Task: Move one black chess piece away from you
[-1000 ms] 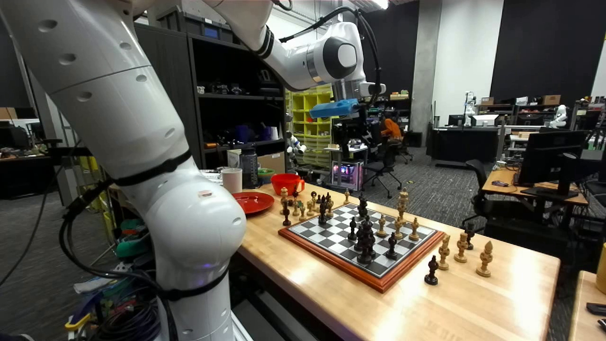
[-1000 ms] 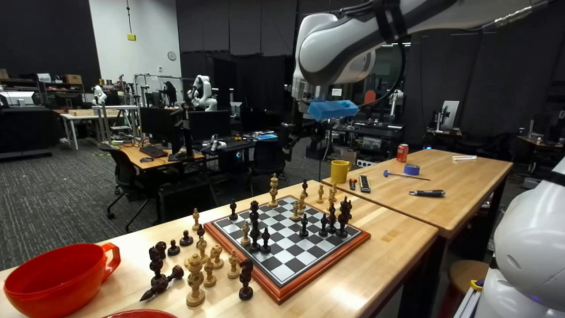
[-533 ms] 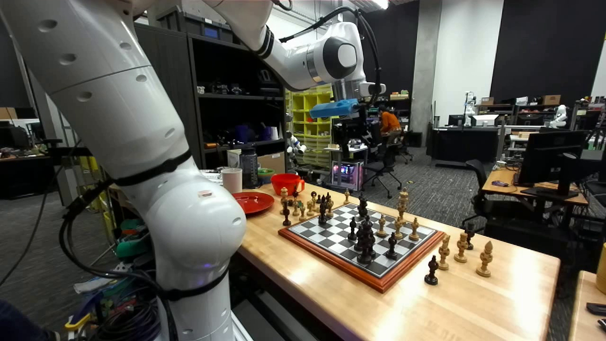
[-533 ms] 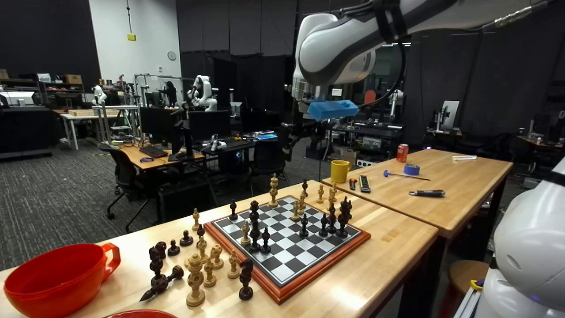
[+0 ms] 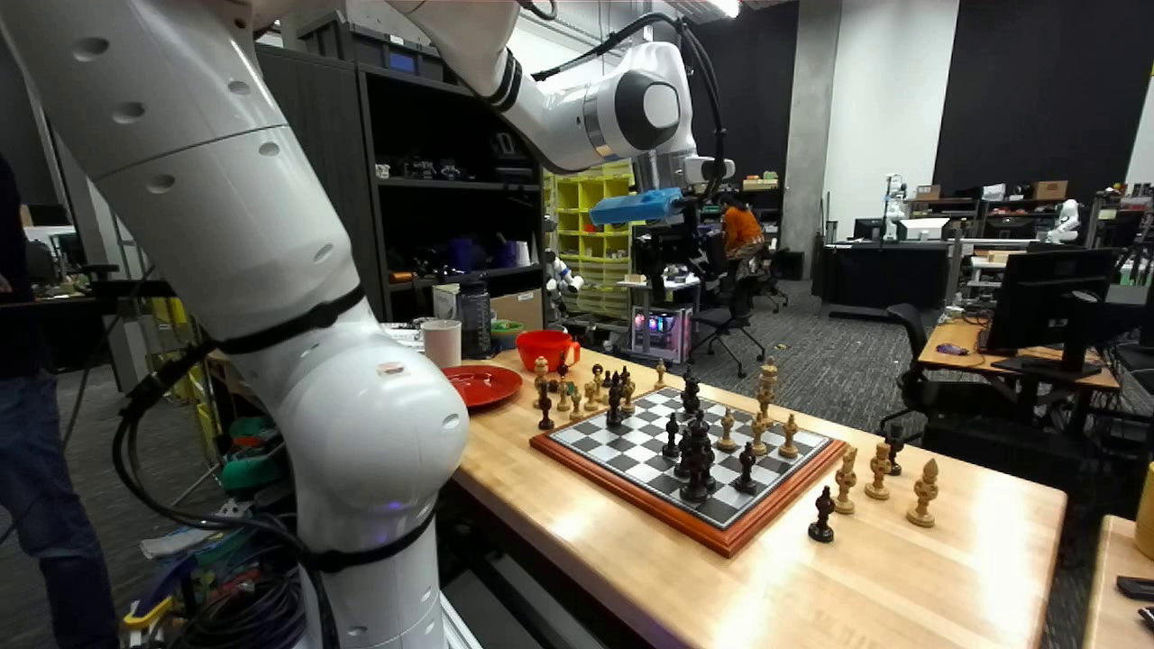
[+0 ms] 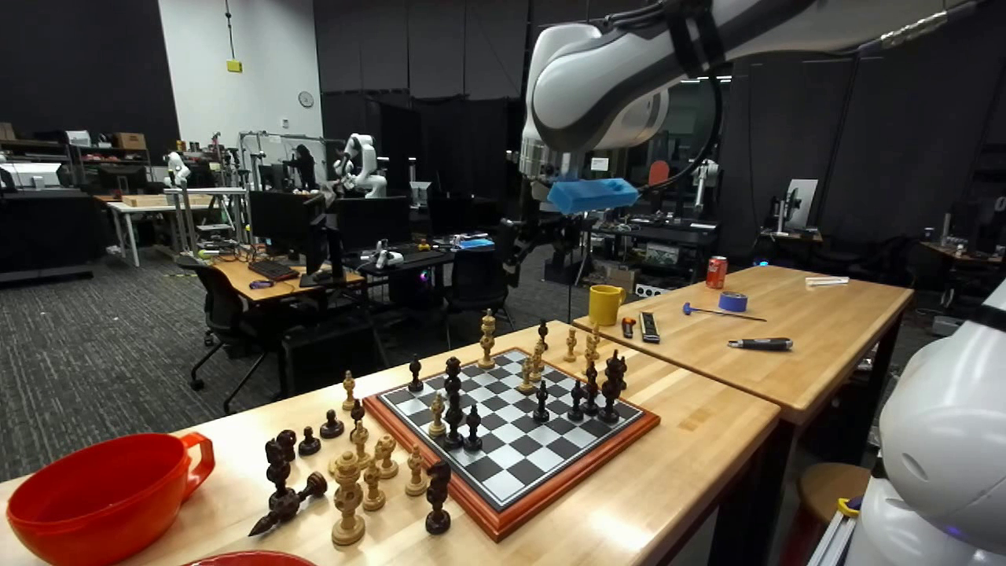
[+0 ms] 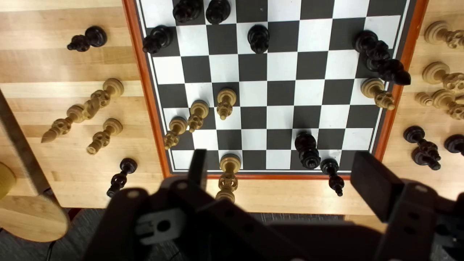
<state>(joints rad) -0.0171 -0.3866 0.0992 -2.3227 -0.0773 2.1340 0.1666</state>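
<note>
The chessboard (image 7: 253,92) with its red-brown frame lies on the wooden table and also shows in both exterior views (image 5: 613,481) (image 6: 542,509). Several black pieces stand on it. A lone black pawn (image 7: 259,38) stands near the board's middle; it shows in an exterior view (image 6: 541,402). A tall black piece (image 7: 307,150) and a black pawn (image 7: 331,175) stand near one edge. Several tan pieces (image 7: 226,103) stand among them. My gripper (image 7: 281,166) is open and empty, its fingers wide apart, high above the board. It also shows in an exterior view (image 6: 538,248).
Loose tan and black pieces stand at two sides of the board; one black piece (image 6: 287,503) lies over. A red cup (image 6: 102,495) and red plate (image 5: 482,385) stand at one table end. A second table (image 6: 825,314) holds a yellow mug (image 6: 605,305) and tools.
The arm, gripper and chess pieces have not visibly moved. A person has come into view at the left edge of an exterior view, and a person in orange in the background has shifted.
</note>
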